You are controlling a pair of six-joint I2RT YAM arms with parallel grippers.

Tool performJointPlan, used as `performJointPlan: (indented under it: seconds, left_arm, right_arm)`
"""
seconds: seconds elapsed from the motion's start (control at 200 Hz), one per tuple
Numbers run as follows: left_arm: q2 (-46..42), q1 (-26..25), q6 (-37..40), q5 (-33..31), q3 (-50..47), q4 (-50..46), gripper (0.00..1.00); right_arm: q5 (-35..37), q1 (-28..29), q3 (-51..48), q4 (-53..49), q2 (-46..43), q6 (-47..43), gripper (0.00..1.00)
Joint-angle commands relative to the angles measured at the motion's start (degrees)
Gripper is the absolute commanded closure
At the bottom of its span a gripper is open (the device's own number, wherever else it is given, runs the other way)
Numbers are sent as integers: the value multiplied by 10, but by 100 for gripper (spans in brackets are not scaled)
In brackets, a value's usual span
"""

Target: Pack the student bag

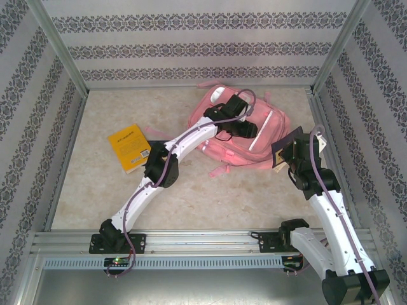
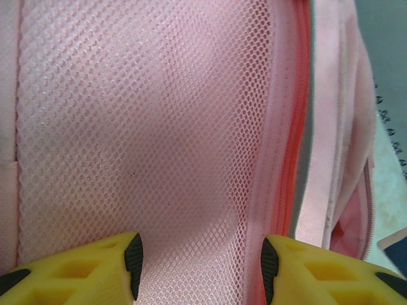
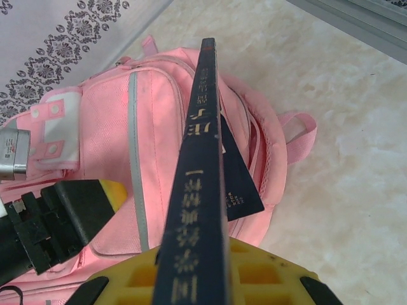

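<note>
Student bag [image 1: 267, 136] lies flat, long axis diagonal; left hand [image 2: 200, 260] half-open at its mesh [image 2: 140, 127], right hand [image 3: 197, 286] gripping a book [image 3: 200, 159].

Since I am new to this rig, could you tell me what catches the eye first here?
The large pink student bag lies at the middle-back of the table, with the left arm stretched over it, jaws apart close to its pink mesh. A dark blue book is clamped in the right arm's jaws at the bag's right edge, and a yellow book lies left of it.
</note>
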Motion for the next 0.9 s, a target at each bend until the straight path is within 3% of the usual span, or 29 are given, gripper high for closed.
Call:
performJointPlan:
  seconds: [0.0,0.17,0.255,0.605,0.729,0.894]
  left_arm:
    - [-28,36,28,-65,-40,-106,47]
    - [-164,65,22,-50,-274,25,47]
    - [-220,76,16,4,-354,97,47]
    - [-212,74,165,155,-292,40,49]
    - [-173,74,175,197,-242,9,50]
    - [-166,70,161,225,-260,33,51]
  right_arm:
    - [-10,-6,-3,24,-7,-2,100]
    - [-37,-6,-8,35,2,-2,100]
    - [-61,-5,-16,53,3,-6,100]
    - [-157,-6,-46,111,-7,-12,100]
    - [-168,-6,-50,116,-13,-11,100]
    - [-180,-8,-54,118,-13,-6,100]
